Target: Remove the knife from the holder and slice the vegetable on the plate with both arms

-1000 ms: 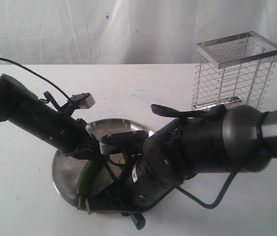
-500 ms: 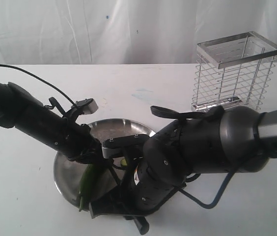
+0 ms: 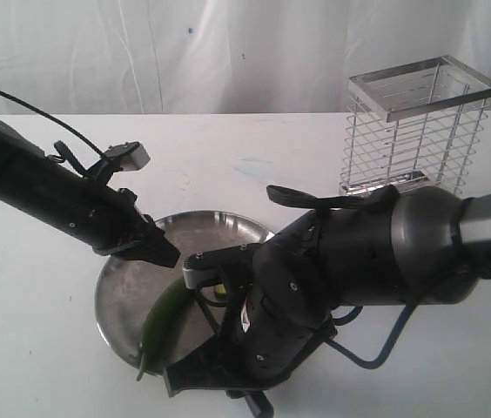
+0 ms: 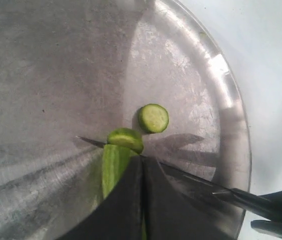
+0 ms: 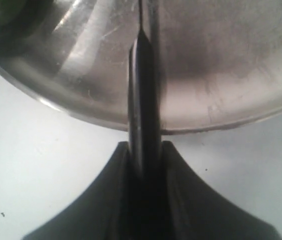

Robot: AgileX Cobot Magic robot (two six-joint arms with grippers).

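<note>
I see the vegetable (image 4: 112, 170) lying on the plate (image 3: 115, 300), with a round slice (image 4: 153, 118) just beside its cut end and the knife (image 4: 191, 177) blade across that end. My right gripper (image 5: 143, 150) is clamped on the knife's handle, and my left gripper (image 4: 142, 165) hangs above the plate, fingers pressed together on nothing. The holder (image 3: 420, 131) stands near the desk's far right corner.
</note>
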